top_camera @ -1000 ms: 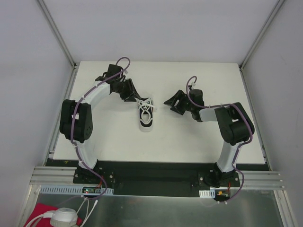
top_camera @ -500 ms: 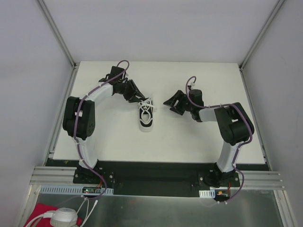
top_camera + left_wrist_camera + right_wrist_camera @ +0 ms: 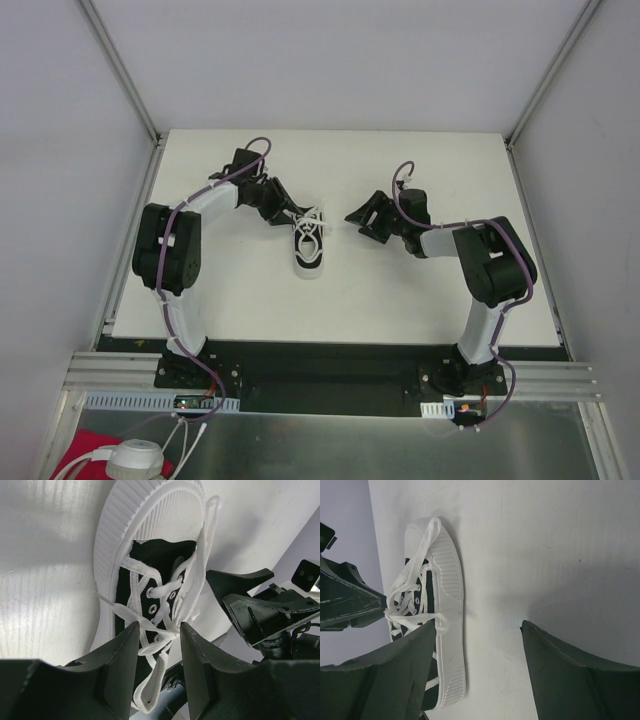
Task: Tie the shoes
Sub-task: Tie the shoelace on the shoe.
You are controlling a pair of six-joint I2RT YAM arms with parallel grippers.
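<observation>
Left gripper, narrowly parted, straddles laces of the one sneaker; right gripper gapes wide nearby.

We see a black sneaker with a white ribbed sole and white laces. The table is plain white. Our arms are black and white, with purple cables running along them.

A red cloth lies off the white table.

One sneaker, two pincers
</observation>
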